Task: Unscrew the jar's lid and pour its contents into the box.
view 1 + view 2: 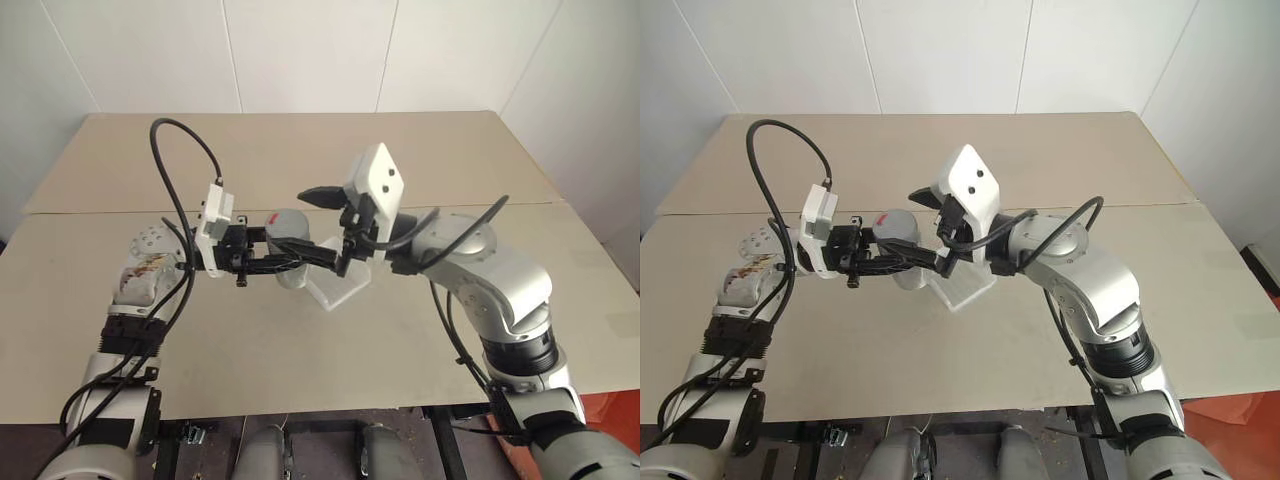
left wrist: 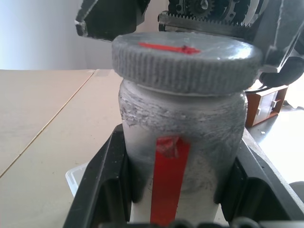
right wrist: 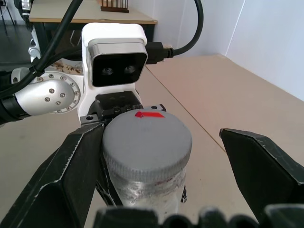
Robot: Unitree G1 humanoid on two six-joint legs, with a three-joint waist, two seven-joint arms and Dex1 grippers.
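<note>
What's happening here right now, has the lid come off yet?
Not yet. The left gripper is shut on the jar, holding it above the table, to the left of the box. The grey lid is still on the jar. The right gripper is open, its fingers standing either side of the lid, one close against its rim and the other well apart. Unscrewing has not visibly begun, and nothing has been poured.
</note>
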